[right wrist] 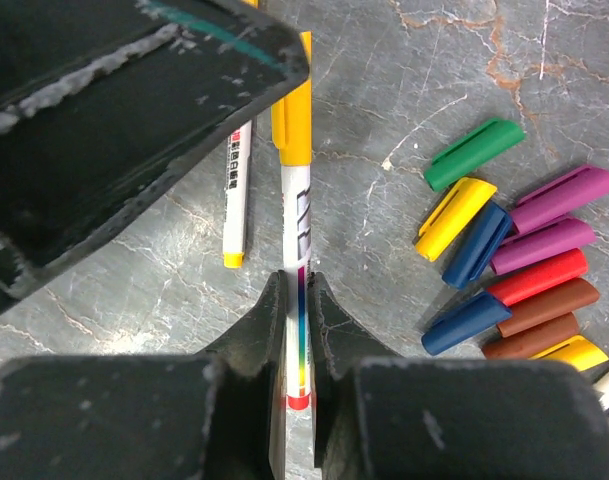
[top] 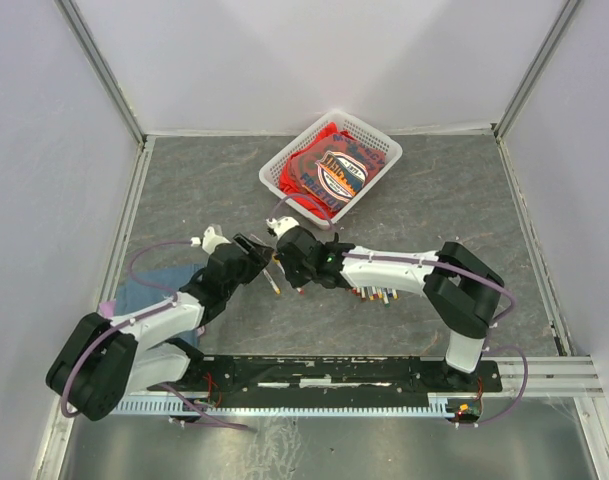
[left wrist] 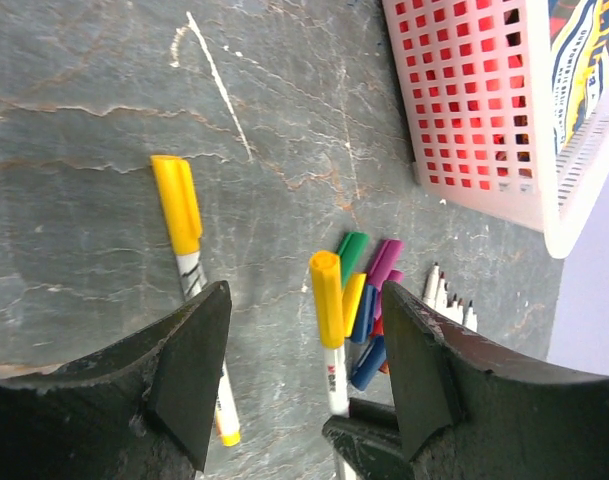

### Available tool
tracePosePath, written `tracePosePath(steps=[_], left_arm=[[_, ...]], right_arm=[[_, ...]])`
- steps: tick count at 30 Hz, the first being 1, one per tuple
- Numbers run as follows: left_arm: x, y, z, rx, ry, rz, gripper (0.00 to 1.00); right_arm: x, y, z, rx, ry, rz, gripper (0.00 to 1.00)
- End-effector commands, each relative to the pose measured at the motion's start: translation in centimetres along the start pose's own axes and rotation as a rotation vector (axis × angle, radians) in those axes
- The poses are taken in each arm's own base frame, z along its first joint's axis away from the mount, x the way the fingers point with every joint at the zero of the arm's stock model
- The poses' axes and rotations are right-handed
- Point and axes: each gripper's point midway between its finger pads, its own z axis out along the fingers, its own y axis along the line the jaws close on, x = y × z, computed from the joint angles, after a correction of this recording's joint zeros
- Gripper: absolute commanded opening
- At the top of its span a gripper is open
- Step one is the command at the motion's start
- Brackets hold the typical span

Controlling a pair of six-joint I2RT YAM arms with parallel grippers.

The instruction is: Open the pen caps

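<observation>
My right gripper [right wrist: 299, 285] is shut on the white barrel of a pen [right wrist: 296, 215] with a rainbow stripe. That pen's yellow cap [left wrist: 326, 298] is on and stands between the jaws of my open left gripper [left wrist: 306, 325], touching neither jaw. A second yellow-capped pen [left wrist: 176, 205] lies on the table to the left. Several loose pen caps [right wrist: 504, 250] in green, yellow, blue, purple, red and brown lie in a pile to the right. In the top view both grippers meet at mid-table beside that pile [top: 374, 293].
A white mesh basket [top: 274, 172] holding a red printed cloth stands at the back. Several uncapped white pens [left wrist: 449, 300] lie beyond the cap pile. A blue cloth [top: 149, 290] lies under the left arm. Grey walls close in both sides.
</observation>
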Motion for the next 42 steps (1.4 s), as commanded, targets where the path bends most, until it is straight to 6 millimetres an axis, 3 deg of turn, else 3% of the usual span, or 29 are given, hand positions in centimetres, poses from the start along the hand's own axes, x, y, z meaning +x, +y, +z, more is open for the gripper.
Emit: tracePosePath(steps=[1, 17, 27, 33, 37, 42], left_arm=[[-0.9, -4.4, 0.4, 0.130, 0.011, -0.095, 0.68], [0.3, -4.9, 1.5, 0.170, 0.078, -0.134, 0.51], [0.4, -5.0, 1.4, 0.185, 0.086, -0.132, 0.28], [0.4, -4.9, 1.3, 0.192, 0.095, -0.126, 0.04], [0.3, -5.2, 1.1, 0.219, 0.091, -0.121, 0.03], [-0.2, -6.8, 0.3, 0.322, 0.078, -0.116, 0.03]], right_arm=[[-2.3, 1.2, -1.5, -0.065, -0.086, 0.024, 0.01], [-2.5, 1.7, -2.4, -0.106, -0.112, 0.021, 0.01], [-2.6, 1.2, -2.6, -0.085, -0.119, 0.015, 0.01], [-2.9, 1.0, -2.9, -0.073, -0.128, 0.014, 0.01], [-3.1, 0.8, -3.2, -0.068, -0.133, 0.012, 0.01], [-3.4, 1.3, -3.4, -0.107, -0.136, 0.022, 0.17]])
